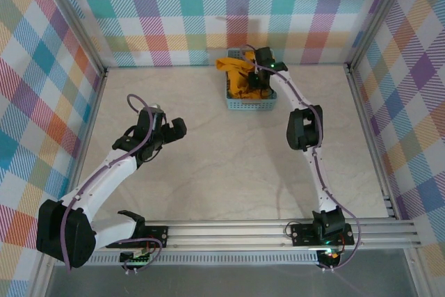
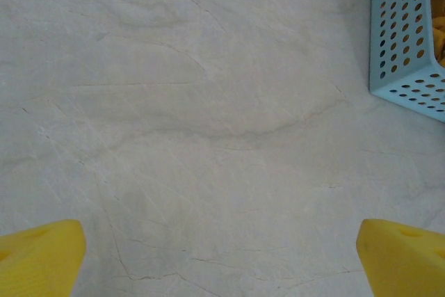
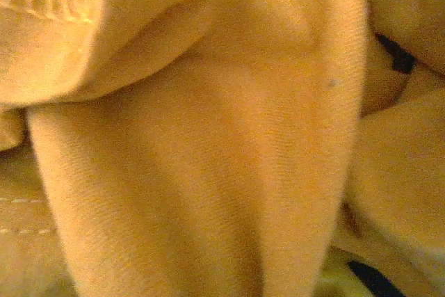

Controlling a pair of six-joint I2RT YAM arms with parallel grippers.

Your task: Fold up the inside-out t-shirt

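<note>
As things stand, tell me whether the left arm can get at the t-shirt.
Probably not cleanly: the t-shirt is bunched in the basket, with the right gripper down in it, crowding the way.

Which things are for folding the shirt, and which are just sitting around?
For the job: t-shirt, bunched in the basket; right gripper, reaching into it.
Just around: left gripper, open over the table; checked walls.

My right gripper point(image 1: 256, 83) is sunk into the t-shirt point(image 1: 235, 73) inside the basket point(image 1: 250, 106); folds hide its fingers, so I can't tell whether they grip.
</note>
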